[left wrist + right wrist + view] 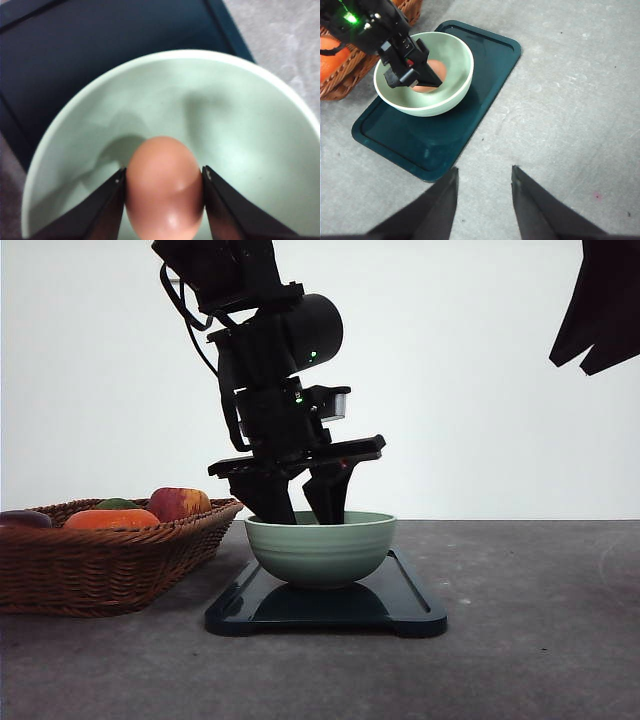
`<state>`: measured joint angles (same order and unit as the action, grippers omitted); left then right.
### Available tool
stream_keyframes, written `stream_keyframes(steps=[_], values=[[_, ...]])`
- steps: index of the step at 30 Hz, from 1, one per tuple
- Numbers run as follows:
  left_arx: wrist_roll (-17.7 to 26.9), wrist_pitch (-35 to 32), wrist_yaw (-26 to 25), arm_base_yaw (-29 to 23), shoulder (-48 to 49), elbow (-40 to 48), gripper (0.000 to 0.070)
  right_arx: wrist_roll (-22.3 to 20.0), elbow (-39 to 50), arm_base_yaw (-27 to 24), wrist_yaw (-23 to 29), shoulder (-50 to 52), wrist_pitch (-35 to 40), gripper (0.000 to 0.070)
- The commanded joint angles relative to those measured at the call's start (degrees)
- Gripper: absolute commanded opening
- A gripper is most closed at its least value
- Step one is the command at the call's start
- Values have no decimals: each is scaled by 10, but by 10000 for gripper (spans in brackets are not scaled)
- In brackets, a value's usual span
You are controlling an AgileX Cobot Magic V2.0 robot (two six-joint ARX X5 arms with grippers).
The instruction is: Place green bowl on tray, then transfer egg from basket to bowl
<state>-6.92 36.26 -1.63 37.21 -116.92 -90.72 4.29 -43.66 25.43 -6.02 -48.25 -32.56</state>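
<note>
Egg | gripped in left pincer, inside green bowl | right pincer open

We see the green bowl on the tray, the egg inside it, and the basket left of both.
</note>
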Motion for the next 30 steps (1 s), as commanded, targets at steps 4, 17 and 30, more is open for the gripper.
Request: stream_keyframes(steps=[4,17,30], values=[[-2,-6,-1,6,-11,-14,192,-2,-2,4,1,-3,2,207],[-2,-18,-1,6,-13,-14,200,-3,-2,4,0,-3,-5,207],[-7,-11,-1,6,-22,-14,200,-2,-2,4,0,-3,-6,207]])
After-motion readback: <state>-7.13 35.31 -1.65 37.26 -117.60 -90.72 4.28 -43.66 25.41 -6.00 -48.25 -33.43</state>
